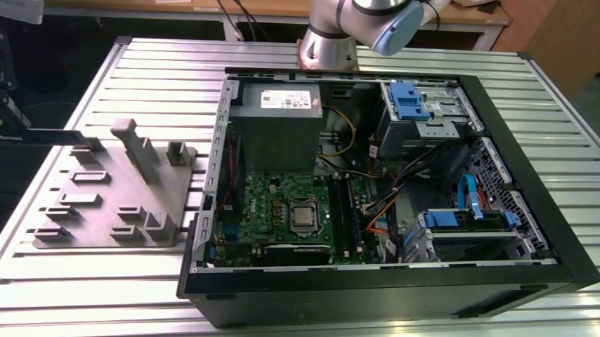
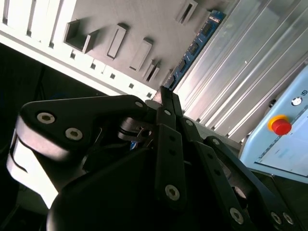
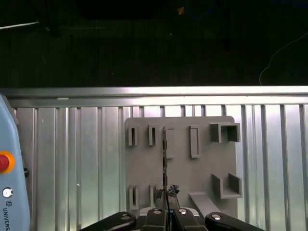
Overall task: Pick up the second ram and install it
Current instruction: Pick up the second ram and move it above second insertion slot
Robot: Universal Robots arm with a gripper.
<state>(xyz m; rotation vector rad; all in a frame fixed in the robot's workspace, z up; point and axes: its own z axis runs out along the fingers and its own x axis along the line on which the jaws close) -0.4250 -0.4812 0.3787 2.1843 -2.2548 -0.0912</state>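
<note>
Closest to the cameras, your gripper (image 2: 163, 94) is pinching its two black fingers (image 2: 169, 139) together, with only a thin gap left between the tips. It is gripping the near end of the second ram (image 2: 197, 43), a narrow blue strip carrying a row of dark chips. In the second wrist view the strip is reaching out from the fingertips and away over the work surface. In the first wrist view the gripper (image 3: 167, 212) is presenting the second ram (image 3: 165, 154) edge-on, as a thin dark line. That line is running over the middle of the grey fixture (image 3: 202, 163), between its rows of raised slots.

The fixture is lying flat on the ribbed metal table (image 3: 57, 168). A pale blue control pendant (image 2: 284, 144) with a red button (image 2: 280, 125) is sitting at the table's edge.

In the exterior view, a dark strip (image 1: 56, 135) is jutting in from the exterior view's left, above the fixture (image 1: 103, 189). It is probably the same ram, though it is hard to make out there.

Farther off, towards the exterior view's right, an open black computer case (image 1: 553, 232) is lying on the table. Its green motherboard (image 1: 281, 203) is facing up. Beyond the case, the silver arm (image 1: 328, 42) is rising from the table's far side.
</note>
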